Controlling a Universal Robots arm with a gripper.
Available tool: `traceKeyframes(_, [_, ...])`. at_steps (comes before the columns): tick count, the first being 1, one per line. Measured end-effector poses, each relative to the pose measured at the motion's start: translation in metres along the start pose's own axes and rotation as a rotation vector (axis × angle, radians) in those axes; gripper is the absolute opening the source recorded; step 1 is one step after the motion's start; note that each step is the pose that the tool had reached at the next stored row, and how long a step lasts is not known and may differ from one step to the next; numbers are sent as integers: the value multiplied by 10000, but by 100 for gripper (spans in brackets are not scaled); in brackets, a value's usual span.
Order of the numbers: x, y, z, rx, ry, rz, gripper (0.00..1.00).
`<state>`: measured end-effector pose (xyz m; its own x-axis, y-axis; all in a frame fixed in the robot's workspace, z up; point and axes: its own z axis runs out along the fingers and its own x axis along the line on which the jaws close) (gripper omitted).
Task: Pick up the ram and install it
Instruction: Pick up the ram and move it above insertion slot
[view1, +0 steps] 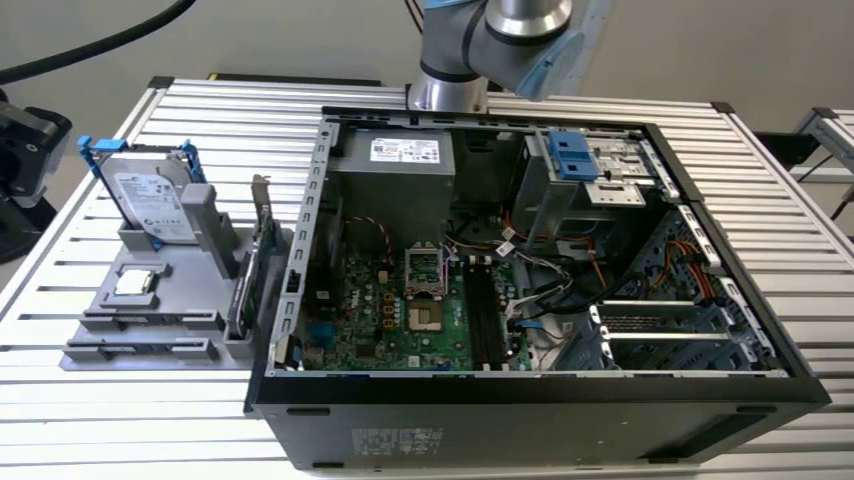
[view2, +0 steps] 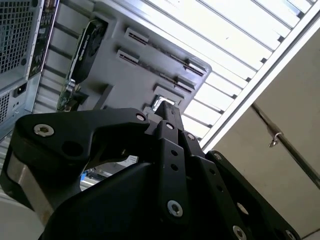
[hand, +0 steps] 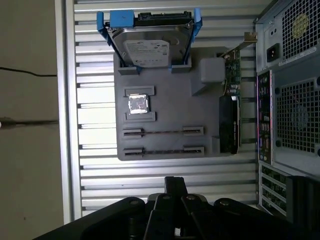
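Slatted aluminium table (view1: 134, 420), pale grey wall (view1: 294, 35)

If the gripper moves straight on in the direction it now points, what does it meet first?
Probably the flat grey plastic holder tray on the ribbed aluminium table, near its two narrow slotted rails. The gripper points down at it; depth is unclear, so the exact spot is uncertain.

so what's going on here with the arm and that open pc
A robot arm hangs above the far end of an open computer case on a slatted table. Beside the case a grey parts holder carries a hard drive, a small chip and an upright card. The gripper, seen in both wrist views, is well above the holder and touches none of them. I cannot make out the ram, either in the holder's long slots or on the board.
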<state>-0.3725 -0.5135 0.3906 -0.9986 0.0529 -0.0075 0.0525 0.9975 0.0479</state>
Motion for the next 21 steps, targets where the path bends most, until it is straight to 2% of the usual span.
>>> traceKeyframes(21, [0,0,0,9,-53,1106,0])
